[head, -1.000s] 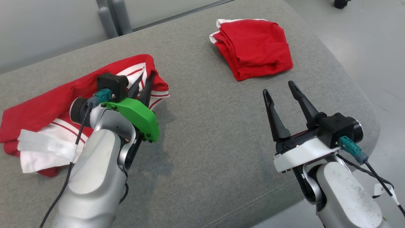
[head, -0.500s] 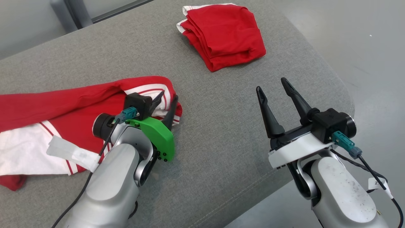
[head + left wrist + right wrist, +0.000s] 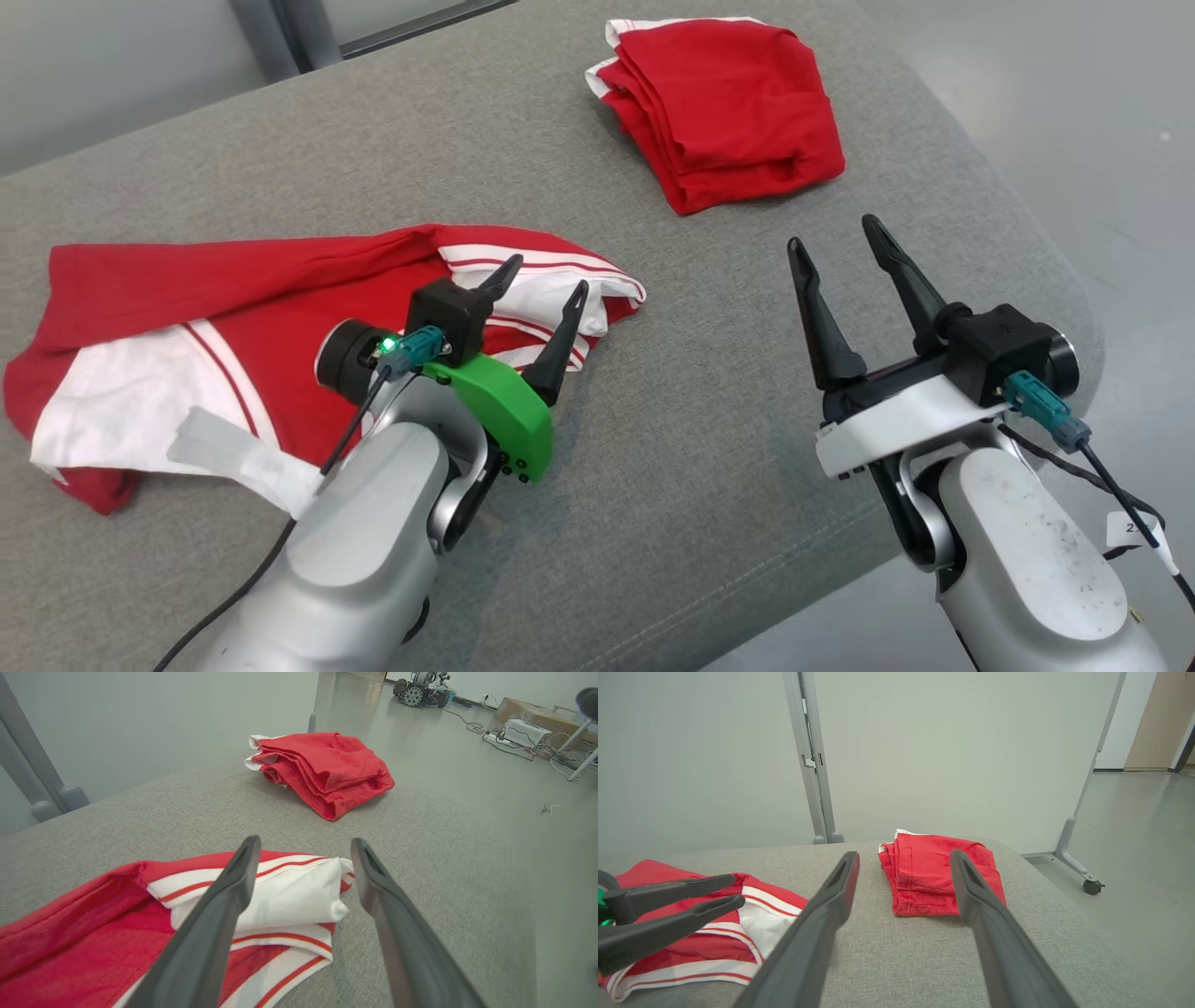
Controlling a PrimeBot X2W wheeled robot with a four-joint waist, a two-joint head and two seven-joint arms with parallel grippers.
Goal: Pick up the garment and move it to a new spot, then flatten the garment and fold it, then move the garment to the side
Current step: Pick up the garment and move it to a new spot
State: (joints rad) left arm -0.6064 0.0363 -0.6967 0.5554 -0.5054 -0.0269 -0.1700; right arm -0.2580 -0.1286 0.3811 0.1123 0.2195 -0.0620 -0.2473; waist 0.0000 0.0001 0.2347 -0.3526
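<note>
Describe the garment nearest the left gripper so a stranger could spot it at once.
The grey cushioned surface holds two red garments. The one meant lies toward its left, with the open left gripper over its right end. Unlike the folded garment at the far right, this spread-out garment shows white panels with red stripes.

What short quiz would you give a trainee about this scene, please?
1. True or false: the left gripper is shut on the spread garment.
2. Where does the folded red garment lie? A on the floor; B on the grey cushion, apart from the spread garment; C in a basket.
3. Fill in: the right gripper is open and holds ____.

Key: 1 false, the left gripper is open over the spread garment's white striped end; 2 B; 3 nothing.
</note>
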